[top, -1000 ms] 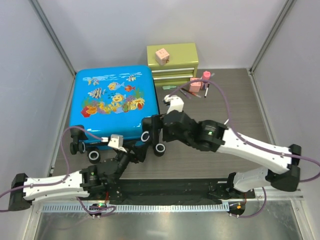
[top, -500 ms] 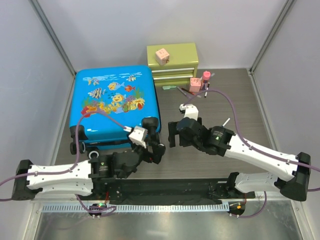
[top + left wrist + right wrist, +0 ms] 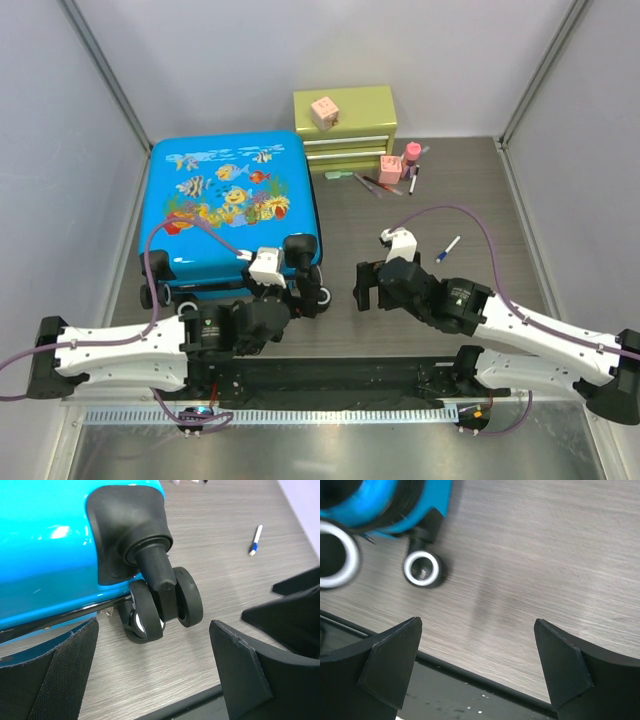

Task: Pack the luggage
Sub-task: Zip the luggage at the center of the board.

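Both grippers are released and hold nothing: the left gripper (image 3: 150, 650) has its jaws spread just short of the near-right caster wheel (image 3: 160, 605), and the right gripper (image 3: 477, 650) is spread over bare table (image 3: 400, 215) beside that corner. The luggage (image 3: 225, 215) lies flat on the left-rear of the table, printed face up, wheels toward the arm bases, green drawer chest (image 3: 345, 118) just behind its far-right corner. It looks closed. Handling guess: rigid glossy shell, slick, far too wide to pinch across, and bulky enough to skid rather than lift. The caster swivels, so it's a poor hold. Better bets are the black corner housing, the edge seam or a zipper pull; I can't make out a pull or a handle. Looks: bright blue hard shell, fish-and-coral print on top, black twin-wheel casters, dark seam band around the edge.
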Motion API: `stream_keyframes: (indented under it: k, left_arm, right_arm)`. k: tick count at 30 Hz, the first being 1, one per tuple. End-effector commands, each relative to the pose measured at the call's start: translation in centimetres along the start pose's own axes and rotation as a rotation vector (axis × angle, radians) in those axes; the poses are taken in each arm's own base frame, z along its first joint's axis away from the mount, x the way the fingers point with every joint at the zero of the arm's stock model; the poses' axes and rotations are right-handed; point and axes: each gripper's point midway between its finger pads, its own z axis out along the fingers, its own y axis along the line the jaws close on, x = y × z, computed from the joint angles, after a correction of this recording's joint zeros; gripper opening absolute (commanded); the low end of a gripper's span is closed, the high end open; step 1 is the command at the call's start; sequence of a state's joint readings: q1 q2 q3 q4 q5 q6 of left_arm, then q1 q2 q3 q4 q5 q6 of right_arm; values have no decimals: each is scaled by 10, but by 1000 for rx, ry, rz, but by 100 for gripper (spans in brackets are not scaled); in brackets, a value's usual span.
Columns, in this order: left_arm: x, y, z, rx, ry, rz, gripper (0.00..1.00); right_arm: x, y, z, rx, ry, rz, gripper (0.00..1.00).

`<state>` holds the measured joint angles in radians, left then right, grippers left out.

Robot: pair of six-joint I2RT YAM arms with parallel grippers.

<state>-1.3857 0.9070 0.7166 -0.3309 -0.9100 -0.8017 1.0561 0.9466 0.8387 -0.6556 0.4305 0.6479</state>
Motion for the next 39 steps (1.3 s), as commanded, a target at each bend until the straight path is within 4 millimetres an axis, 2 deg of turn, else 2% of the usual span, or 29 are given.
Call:
stream_keyframes:
  k: [1, 2, 3, 6, 10, 19, 25, 30, 35, 39]
  left_arm:
    - [-10, -3, 1, 6, -59, -103, 92]
    - [-11, -4, 1, 7, -58, -104, 93]
    - [-10, -4, 2, 4, -55, -103, 93]
    - [-5, -5, 7, -7, -31, -110, 95]
    - [-10, -9, 13, 19, -47, -173, 95]
    - [-4, -16, 33, 34, 26, -198, 94]
    - [-2, -16, 37, 47, 52, -250, 87]
    - [4, -27, 45, 96, 94, -271, 84]
    - [-8, -45, 50, 176, 72, -334, 84]
    - [-14, -54, 53, 225, 72, -360, 84]
  right_arm:
    - [-5, 9, 9, -80, -85, -8, 100]
    - [-11, 14, 10, -112, -121, -9, 100]
    - [-3, 12, 15, -114, -115, -19, 99]
    - [-2, 17, 23, -135, -131, -46, 98]
    - [4, 20, 33, -135, -120, -78, 95]
    - [1, 23, 34, -193, -203, -63, 93]
    - [5, 21, 38, -199, -214, -76, 92]
    - [18, 20, 42, -208, -204, -90, 90]
    - [21, 20, 39, -252, -259, -62, 89]
    - [20, 29, 36, -322, -310, -48, 89]
